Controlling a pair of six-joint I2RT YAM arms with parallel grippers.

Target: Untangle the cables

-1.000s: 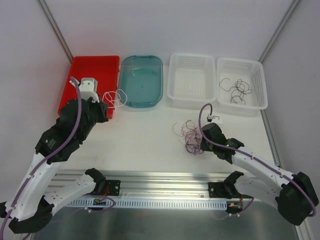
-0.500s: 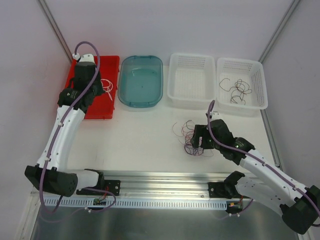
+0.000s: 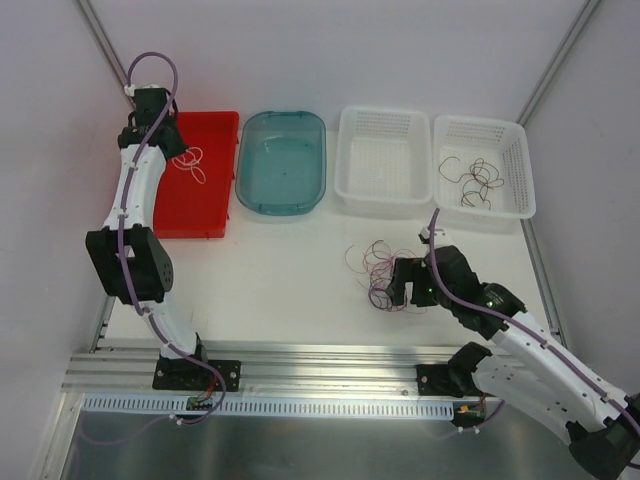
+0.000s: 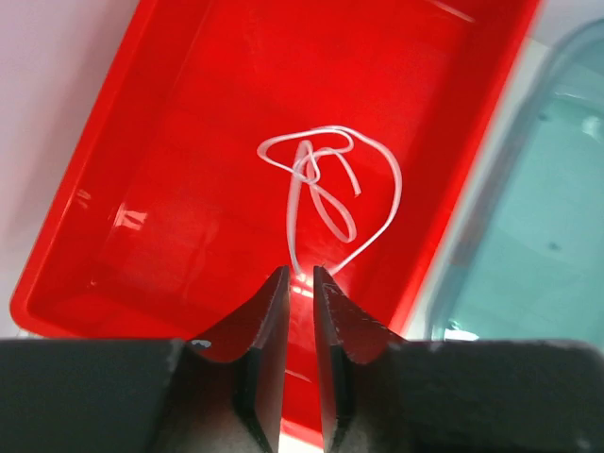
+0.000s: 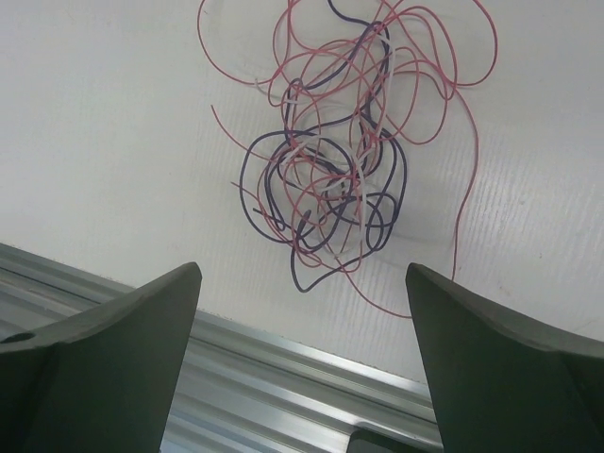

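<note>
The cables form a small clump of pink-red, dark and whitish strands on the white table, near its front edge. In the right wrist view the cables lie just ahead of my right gripper, which stands wide open and touches none of them. From above, my right gripper sits at the clump's right side. A single white cable hangs looped above the red tray. My left gripper hangs over it with the jaws a narrow gap apart and the cable at their tips, just being let go. From above, my left gripper is over the tray's far left end, beside the white cable.
A teal tray stands right of the red tray. Two white baskets follow at the back right: one holds nothing visible, the other holds several dark strands. A metal rail runs along the table's front edge.
My left arm reached out over the red tray with the white cable, its jaws parted, and the cable is now being let go above the tray. My right gripper opened wide beside the clump.
</note>
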